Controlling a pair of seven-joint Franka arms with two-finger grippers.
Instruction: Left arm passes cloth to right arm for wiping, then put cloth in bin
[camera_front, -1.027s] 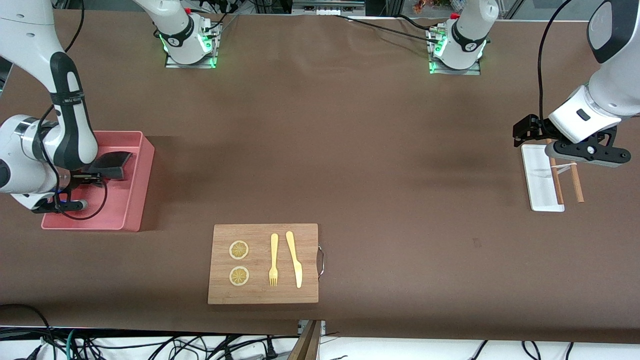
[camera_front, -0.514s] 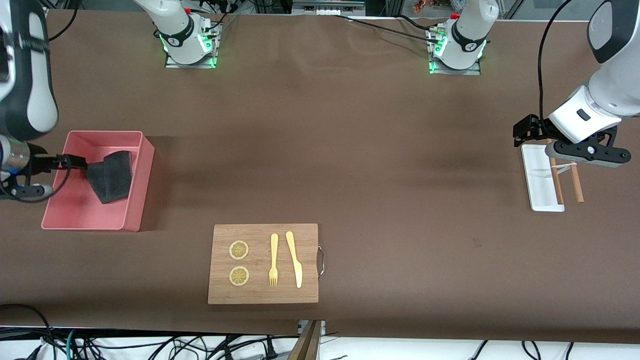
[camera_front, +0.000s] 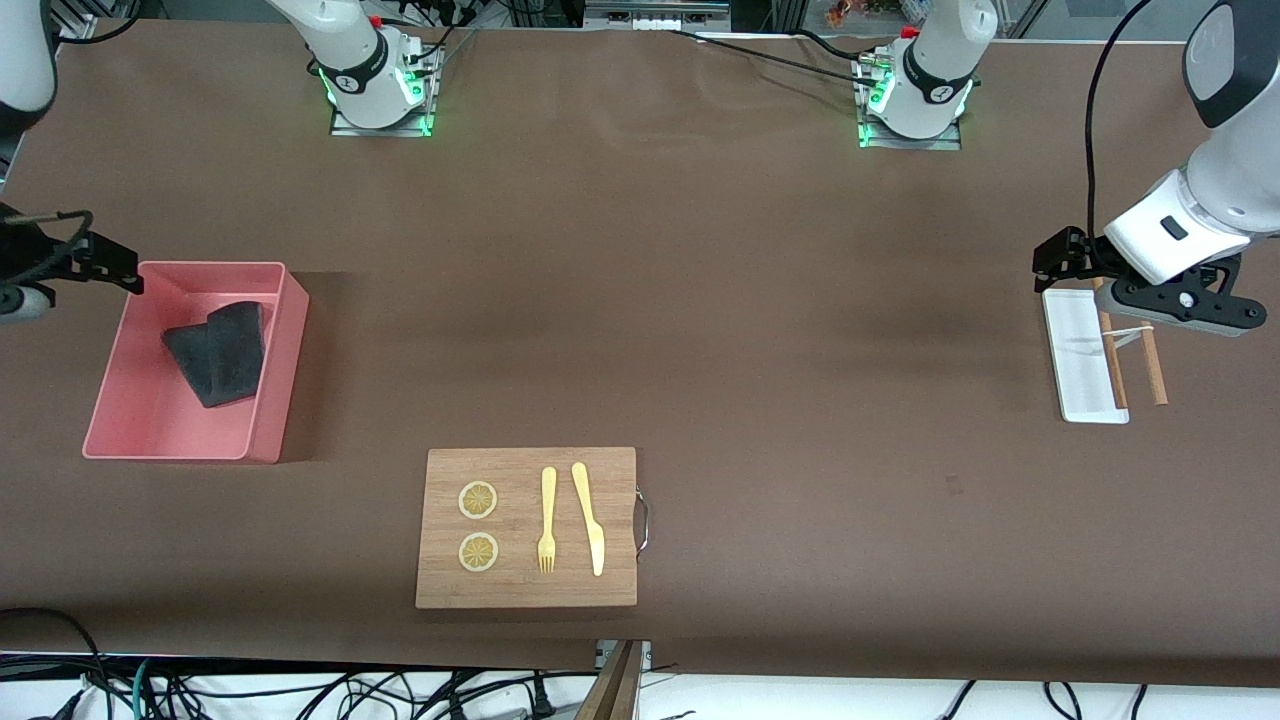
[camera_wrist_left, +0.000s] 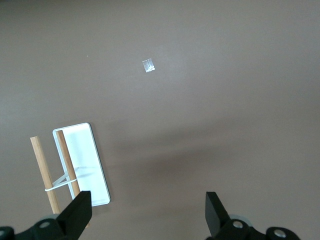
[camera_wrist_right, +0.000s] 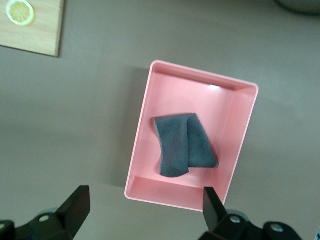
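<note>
The dark grey cloth (camera_front: 215, 350) lies folded and crumpled in the pink bin (camera_front: 180, 442) at the right arm's end of the table. It also shows in the right wrist view (camera_wrist_right: 185, 145), inside the bin (camera_wrist_right: 165, 187). My right gripper (camera_front: 108, 260) is open and empty, up over the table just outside the bin's edge; in its wrist view (camera_wrist_right: 145, 200) the jaws stand wide apart with nothing between them. My left gripper (camera_front: 1062, 262) is open and empty, waiting above the white tray; its wrist view (camera_wrist_left: 147, 201) shows only bare table between the jaws.
A wooden board (camera_front: 520, 470) with two lemon slices (camera_front: 478, 500), a yellow fork (camera_front: 547, 520) and a yellow knife (camera_front: 590, 520) lies near the front edge. A narrow white tray (camera_front: 1075, 350) with two wooden sticks (camera_front: 1152, 365) lies at the left arm's end.
My right gripper has let go of the cloth, lifted out of the bin and drawn back past the bin's edge. The cloth now lies loose in the bin. The left arm barely moved.
</note>
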